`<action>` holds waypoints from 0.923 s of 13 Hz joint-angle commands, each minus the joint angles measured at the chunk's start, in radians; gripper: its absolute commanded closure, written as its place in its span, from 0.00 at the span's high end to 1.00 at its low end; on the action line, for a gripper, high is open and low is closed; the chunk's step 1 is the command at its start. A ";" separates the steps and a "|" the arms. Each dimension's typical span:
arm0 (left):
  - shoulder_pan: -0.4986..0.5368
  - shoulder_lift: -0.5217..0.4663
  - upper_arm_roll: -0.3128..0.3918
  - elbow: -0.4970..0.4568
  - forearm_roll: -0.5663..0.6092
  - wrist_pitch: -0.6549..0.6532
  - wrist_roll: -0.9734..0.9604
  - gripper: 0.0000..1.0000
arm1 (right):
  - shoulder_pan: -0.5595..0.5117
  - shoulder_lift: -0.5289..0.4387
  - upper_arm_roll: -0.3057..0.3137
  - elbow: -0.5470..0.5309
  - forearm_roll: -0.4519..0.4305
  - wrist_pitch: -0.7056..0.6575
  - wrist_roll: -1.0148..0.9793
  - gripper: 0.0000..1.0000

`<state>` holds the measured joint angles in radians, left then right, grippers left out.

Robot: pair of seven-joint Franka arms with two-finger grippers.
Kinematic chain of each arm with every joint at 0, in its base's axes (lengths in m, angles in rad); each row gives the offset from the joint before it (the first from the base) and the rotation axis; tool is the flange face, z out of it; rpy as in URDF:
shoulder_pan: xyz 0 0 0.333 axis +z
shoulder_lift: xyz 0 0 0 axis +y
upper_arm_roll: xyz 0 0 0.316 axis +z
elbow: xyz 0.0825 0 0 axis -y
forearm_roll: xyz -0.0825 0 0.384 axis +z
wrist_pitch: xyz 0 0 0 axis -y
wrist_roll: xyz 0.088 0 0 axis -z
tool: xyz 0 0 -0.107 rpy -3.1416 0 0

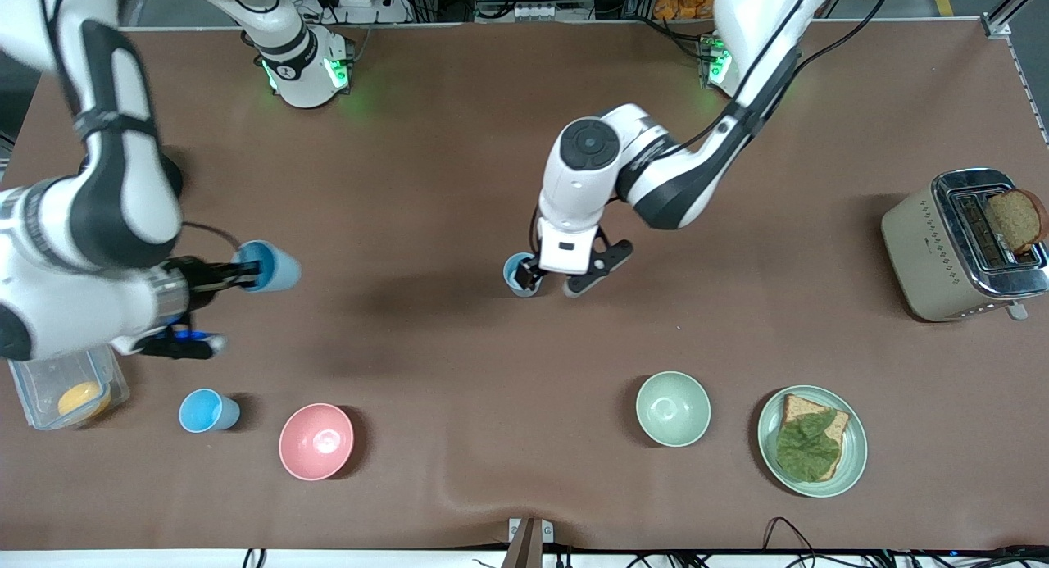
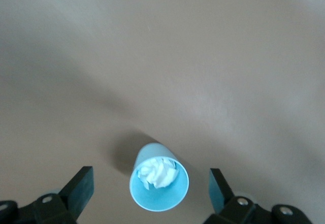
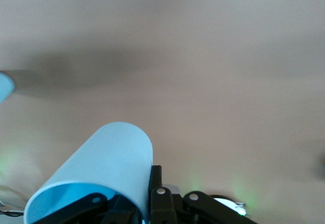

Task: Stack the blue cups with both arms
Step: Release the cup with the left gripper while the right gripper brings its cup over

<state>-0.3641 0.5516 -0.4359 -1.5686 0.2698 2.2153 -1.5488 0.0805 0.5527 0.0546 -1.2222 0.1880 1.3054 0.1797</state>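
My right gripper [image 1: 244, 270] is shut on the rim of a bright sky-blue cup [image 1: 270, 266]. It holds the cup tipped on its side above the table at the right arm's end. In the right wrist view the cup [image 3: 101, 163] fills the space by the gripper [image 3: 129, 196]. A duller blue cup [image 1: 519, 274] with white bits inside stands upright mid-table. My left gripper [image 1: 551, 283] is open just over it. In the left wrist view the cup [image 2: 160, 186] stands between the spread fingers [image 2: 81, 188], untouched. Another sky-blue cup [image 1: 209, 411] stands nearer the front camera.
A pink bowl [image 1: 316, 441] sits beside the standing sky-blue cup. A clear container [image 1: 70, 388] with something orange is under the right arm. A pale green bowl [image 1: 673, 408], a plate [image 1: 852, 449] with bread and lettuce, and a toaster [image 1: 942, 248] are toward the left arm's end.
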 commanded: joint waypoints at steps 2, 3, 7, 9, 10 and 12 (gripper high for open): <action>0.075 -0.119 -0.006 -0.021 0.013 -0.107 0.094 1.00 | 0.175 -0.039 -0.013 0.027 0.025 0.049 0.035 0.00; 0.103 -0.145 -0.010 -0.021 0.011 -0.144 0.155 1.00 | 0.215 -0.037 -0.015 0.027 0.025 0.086 0.021 0.00; 0.230 -0.226 -0.010 -0.021 -0.103 -0.284 0.445 1.00 | 0.433 -0.027 -0.022 0.018 -0.074 0.251 0.024 0.00; 0.270 -0.255 -0.009 -0.021 -0.142 -0.330 0.537 1.00 | 0.548 -0.002 -0.025 0.000 -0.128 0.342 0.052 0.00; 0.302 -0.271 -0.009 -0.021 -0.155 -0.347 0.587 1.00 | 0.588 0.010 -0.025 -0.023 -0.145 0.362 0.101 0.00; 0.376 -0.292 -0.011 -0.019 -0.184 -0.396 0.750 1.00 | 0.640 0.047 -0.025 -0.043 -0.159 0.428 0.145 0.00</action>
<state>-0.0515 0.3026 -0.4378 -1.5681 0.1255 1.8634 -0.9260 0.6915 0.5729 0.0454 -1.2455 0.0510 1.6905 0.2975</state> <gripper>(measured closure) 0.000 0.952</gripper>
